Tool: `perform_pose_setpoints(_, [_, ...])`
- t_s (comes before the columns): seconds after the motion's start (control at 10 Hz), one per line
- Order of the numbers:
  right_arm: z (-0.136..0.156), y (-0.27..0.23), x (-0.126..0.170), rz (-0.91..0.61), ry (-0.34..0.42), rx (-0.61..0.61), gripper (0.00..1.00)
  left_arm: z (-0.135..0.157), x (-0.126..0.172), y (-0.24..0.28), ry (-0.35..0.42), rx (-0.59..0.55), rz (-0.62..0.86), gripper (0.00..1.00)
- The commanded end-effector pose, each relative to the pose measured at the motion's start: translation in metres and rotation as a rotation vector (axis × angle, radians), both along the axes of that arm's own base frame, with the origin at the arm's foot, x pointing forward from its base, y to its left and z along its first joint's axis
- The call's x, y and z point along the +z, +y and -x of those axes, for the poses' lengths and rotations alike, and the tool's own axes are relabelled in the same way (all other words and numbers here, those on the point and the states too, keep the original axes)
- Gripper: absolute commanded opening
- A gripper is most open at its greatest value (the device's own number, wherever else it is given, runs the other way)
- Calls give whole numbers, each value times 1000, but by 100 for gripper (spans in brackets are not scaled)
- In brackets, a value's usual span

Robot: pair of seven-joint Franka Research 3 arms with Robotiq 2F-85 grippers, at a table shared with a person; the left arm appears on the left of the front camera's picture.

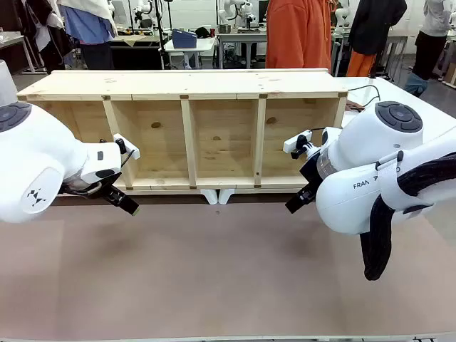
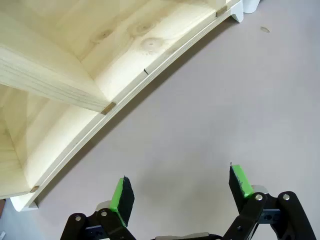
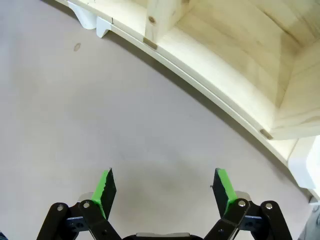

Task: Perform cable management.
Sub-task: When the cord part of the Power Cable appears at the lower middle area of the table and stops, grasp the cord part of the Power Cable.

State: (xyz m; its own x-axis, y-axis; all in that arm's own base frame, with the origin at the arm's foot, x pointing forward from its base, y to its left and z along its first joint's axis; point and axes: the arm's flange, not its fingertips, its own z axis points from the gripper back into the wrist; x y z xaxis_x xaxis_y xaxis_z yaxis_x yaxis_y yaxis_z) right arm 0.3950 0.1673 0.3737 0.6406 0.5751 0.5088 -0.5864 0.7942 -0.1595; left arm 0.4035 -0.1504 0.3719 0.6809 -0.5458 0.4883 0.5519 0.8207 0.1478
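Note:
A thin black cable (image 1: 364,87) curves over the white table top behind the right end of the long wooden shelf (image 1: 189,84); its plug is hidden. The shelf lies on its side with its open compartments facing me. My left gripper (image 1: 128,206) hangs low in front of the shelf's left compartment. In the left wrist view the left gripper (image 2: 181,189) is open over the bare mat, nothing between its green pads (image 2: 121,196). My right gripper (image 1: 293,206) hovers before the right compartment. The right wrist view has the right gripper (image 3: 164,186) open as well, holding nothing.
Two small white pieces (image 1: 217,195) stick out under the shelf's front edge at the middle. The brown mat (image 1: 214,271) in front of the shelf is bare. A person in an orange top (image 1: 299,32) stands at the far side.

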Motion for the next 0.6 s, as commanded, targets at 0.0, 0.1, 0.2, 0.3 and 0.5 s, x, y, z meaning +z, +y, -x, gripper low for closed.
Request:
perform_pose_setpoints(0.0, [0,0,0,0,0,0,100,0,0,0,0,0,0,100])
perform_pose_setpoints(0.1, [0,0,0,0,0,0,100,0,0,0,0,0,0,100])
perform_pose_setpoints(0.2, [0,0,0,0,0,0,100,0,0,0,0,0,0,100])
perform_pose_setpoints(0.3, [0,0,0,0,0,0,100,0,0,0,0,0,0,100])
perform_pose_setpoints(0.5, [0,0,0,0,0,0,100,0,0,0,0,0,0,100])
